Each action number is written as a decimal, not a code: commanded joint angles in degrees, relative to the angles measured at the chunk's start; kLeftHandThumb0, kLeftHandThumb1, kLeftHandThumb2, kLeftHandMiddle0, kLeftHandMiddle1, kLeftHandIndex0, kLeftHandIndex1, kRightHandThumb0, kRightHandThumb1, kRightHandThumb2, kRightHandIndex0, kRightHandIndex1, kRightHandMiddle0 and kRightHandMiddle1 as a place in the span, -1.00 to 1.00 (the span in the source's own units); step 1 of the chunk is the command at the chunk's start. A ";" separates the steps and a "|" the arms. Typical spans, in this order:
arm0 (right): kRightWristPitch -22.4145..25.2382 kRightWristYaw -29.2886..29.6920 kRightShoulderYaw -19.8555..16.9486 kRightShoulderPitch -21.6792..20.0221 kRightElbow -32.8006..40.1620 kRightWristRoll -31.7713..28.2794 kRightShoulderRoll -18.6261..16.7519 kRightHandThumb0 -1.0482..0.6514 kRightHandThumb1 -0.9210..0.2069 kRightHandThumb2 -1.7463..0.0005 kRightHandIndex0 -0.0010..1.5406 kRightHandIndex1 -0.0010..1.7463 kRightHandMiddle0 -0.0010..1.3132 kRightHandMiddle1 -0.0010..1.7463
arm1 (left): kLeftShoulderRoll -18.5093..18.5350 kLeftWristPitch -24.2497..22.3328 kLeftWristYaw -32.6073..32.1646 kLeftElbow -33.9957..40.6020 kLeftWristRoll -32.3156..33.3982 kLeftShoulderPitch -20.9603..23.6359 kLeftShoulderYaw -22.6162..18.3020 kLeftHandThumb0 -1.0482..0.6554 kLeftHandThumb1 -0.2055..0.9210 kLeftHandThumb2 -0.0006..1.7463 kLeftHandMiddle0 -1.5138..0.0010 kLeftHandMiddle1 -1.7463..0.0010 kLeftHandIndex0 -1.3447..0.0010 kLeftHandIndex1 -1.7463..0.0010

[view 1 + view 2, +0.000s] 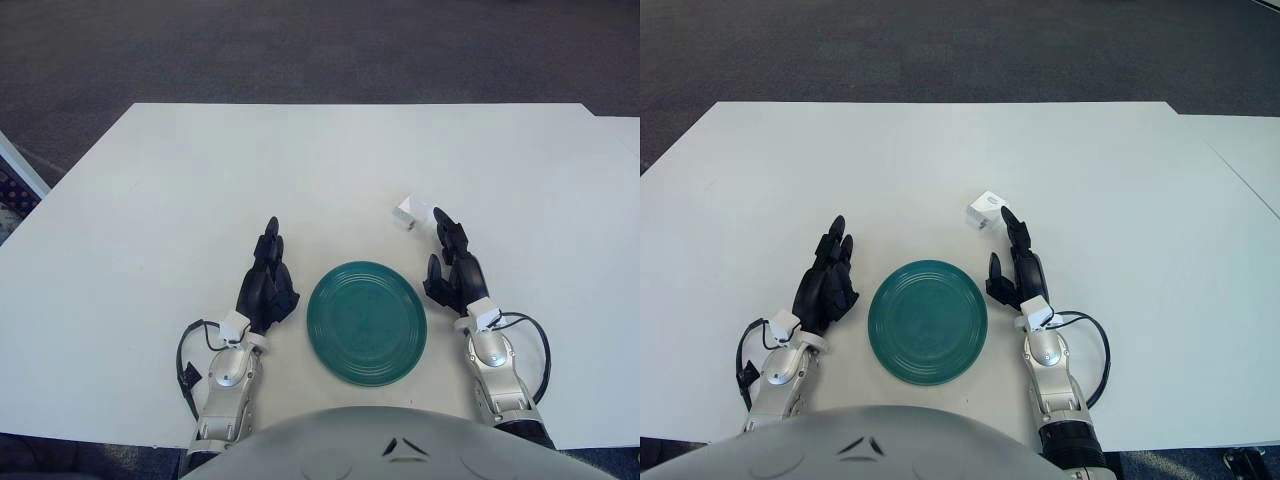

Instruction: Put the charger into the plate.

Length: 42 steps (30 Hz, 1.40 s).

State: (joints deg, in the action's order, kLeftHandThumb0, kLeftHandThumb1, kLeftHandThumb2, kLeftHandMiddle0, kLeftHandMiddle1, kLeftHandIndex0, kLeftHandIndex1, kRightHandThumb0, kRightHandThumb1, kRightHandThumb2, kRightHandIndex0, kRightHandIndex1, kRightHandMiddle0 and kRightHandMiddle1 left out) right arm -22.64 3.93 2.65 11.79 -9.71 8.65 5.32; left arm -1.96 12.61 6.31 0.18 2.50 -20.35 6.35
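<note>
The white bench [300, 170] carries everything here and fills most of both views. On it, between the two robot hands and close to the robot's body, sits the green plate [367, 322], with nothing in it.

The right robot hand [452, 262] is just right of the plate, fingers stretched forward and loosely spread, holding nothing. The left robot hand [268, 285] shows just left of the plate, fingers extended together and relaxed, also holding nothing; it looks idle.

The charger [408, 212], a small white block, lies on the bench just left of the right robot hand's fingertips and about level with them, beyond the plate's far right rim. Whether a fingertip touches it cannot be told; it seems just short of contact.

The step in hand appears to be the reach toward the charger, with the grasp not yet made. The next move likely calls for the right robot hand to advance a little forward and left, close its fingers around the small block, lift it, then bring it back and left over the plate.
</note>
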 commanded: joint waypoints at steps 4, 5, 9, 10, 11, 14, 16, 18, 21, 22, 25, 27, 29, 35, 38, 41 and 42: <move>1.61 -0.12 -0.46 2.05 -2.52 -0.05 0.23 -1.00 -1.00 -0.13 -0.92 -0.98 -1.00 -0.56 | 0.75 -1.96 -0.40 -1.86 -0.95 -1.48 -0.02 -0.95 1.00 0.12 1.00 1.00 1.00 1.00; 1.55 -0.12 -0.49 2.03 -2.52 -0.10 0.20 -1.00 -1.00 -0.13 -0.91 -0.98 -1.00 -0.56 | 0.77 -1.99 -0.40 -1.83 -1.03 -1.49 -0.01 -0.95 1.00 0.12 1.00 1.00 1.00 1.00; 1.02 -0.31 -0.50 1.62 -2.98 -0.43 0.16 -1.00 -1.00 -0.11 -0.91 -0.99 -1.00 -0.56 | 1.12 -2.59 -0.09 -1.26 -1.36 -1.59 0.09 -0.94 1.00 0.12 1.00 1.00 1.00 1.00; 1.14 -0.48 -0.50 1.60 -2.99 -0.63 0.12 -1.00 -1.00 -0.11 -0.92 -0.99 -1.00 -0.58 | 1.17 -2.73 -0.08 -1.19 -1.44 -1.60 0.12 -0.94 1.00 0.12 1.00 1.00 1.00 1.00; 1.32 -0.63 -0.49 1.56 -2.98 -0.76 0.12 -1.00 -1.00 -0.10 -0.93 -0.99 -1.00 -0.59 | 1.20 -2.88 -0.10 -1.10 -1.46 -1.61 0.14 -0.94 1.00 0.12 1.00 1.00 1.00 1.00; 1.47 -0.67 -0.46 1.52 -2.93 -0.57 0.26 -1.00 -1.00 -0.10 -0.95 -1.00 -1.00 -0.60 | 1.23 -3.13 -0.19 -1.03 -1.42 -1.63 0.08 -0.94 1.00 0.12 1.00 1.00 1.00 1.00; 1.38 -0.27 -0.43 1.56 -2.90 0.07 0.44 -1.00 -1.00 -0.10 -0.95 -1.00 -1.00 -0.60 | 1.20 -3.10 -0.36 -1.19 -1.45 -1.58 -0.02 -0.94 1.00 0.11 1.00 1.00 1.00 1.00; 1.41 0.36 -0.60 1.49 -3.15 0.60 0.48 -1.00 -1.00 -0.10 -0.97 -1.00 -1.00 -0.61 | 1.01 -2.78 -0.61 -1.60 -1.45 -1.45 -0.12 -0.95 1.00 0.11 1.00 1.00 1.00 1.00; 1.60 1.11 -0.94 1.28 -3.55 0.56 0.03 -0.99 -1.00 -0.09 -0.99 -1.00 -1.00 -0.61 | 0.85 -2.56 -0.61 -1.90 -1.21 -1.34 -0.24 -0.95 1.00 0.10 1.00 1.00 1.00 1.00; 1.67 1.29 -1.04 1.14 -3.69 0.48 -0.07 -0.98 -1.00 -0.09 -0.99 -1.00 -1.00 -0.62 | 0.80 -2.62 -0.61 -1.94 -1.18 -1.24 -0.24 -0.95 1.00 0.10 1.00 1.00 1.00 1.00; 1.93 2.09 -1.36 0.41 -4.34 0.21 -0.55 -0.97 -1.00 -0.07 -1.00 -1.00 -1.00 -0.62 | 1.14 -4.05 -0.84 -0.87 -2.12 -1.40 0.19 -0.95 1.00 0.11 1.00 1.00 1.00 1.00; 2.02 2.39 -1.77 -0.66 -5.58 0.30 -0.15 -0.95 -1.00 -0.06 -1.00 -1.00 -1.00 -0.62 | 1.19 -4.39 -0.91 -0.84 -2.36 -1.33 0.25 -0.95 1.00 0.11 1.00 1.00 1.00 1.00; 3.20 2.87 -2.63 -2.75 -7.15 0.69 0.88 -0.93 -1.00 -0.06 -1.00 -1.00 -1.00 -0.63 | 1.30 -4.72 -0.95 -0.62 -2.73 -1.35 0.37 -0.94 1.00 0.11 1.00 1.00 1.00 1.00; 10.39 2.06 -8.49 -12.65 -7.88 -1.86 6.24 -0.83 -1.00 -0.04 -1.00 -1.00 -1.00 -0.69 | 1.07 -2.92 -1.08 -1.83 -3.28 -0.76 0.55 -0.94 1.00 0.10 1.00 1.00 1.00 1.00; 11.80 2.48 -9.69 -15.21 -6.92 -1.64 7.27 -0.80 -1.00 -0.04 -1.00 -1.00 -1.00 -0.71 | 1.06 -2.45 -1.18 -2.77 -3.67 -0.23 0.68 -0.94 1.00 0.10 1.00 1.00 1.00 1.00; 13.51 3.64 -10.76 -18.67 -5.10 -0.41 8.99 -0.77 -1.00 -0.04 -0.99 -0.99 -1.00 -0.72 | 0.90 -2.49 -1.56 -3.31 -4.08 0.18 0.76 -0.94 1.00 0.10 1.00 1.00 1.00 1.00; 14.15 3.96 -10.90 -19.40 -4.32 0.09 9.44 -0.76 -1.00 -0.03 -0.98 -0.99 -1.00 -0.72 | 0.78 -2.64 -1.78 -3.18 -4.23 0.20 0.80 -0.93 1.00 0.10 1.00 1.00 1.00 1.00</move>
State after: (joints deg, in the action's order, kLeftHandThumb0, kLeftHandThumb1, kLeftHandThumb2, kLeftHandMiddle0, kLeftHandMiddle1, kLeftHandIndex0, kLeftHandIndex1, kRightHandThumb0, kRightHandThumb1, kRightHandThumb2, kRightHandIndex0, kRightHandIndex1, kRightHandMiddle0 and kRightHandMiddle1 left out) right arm -10.14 7.01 -7.64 -4.64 -16.28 7.77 13.66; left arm -1.40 12.43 5.46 -0.38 -0.79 -19.48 7.01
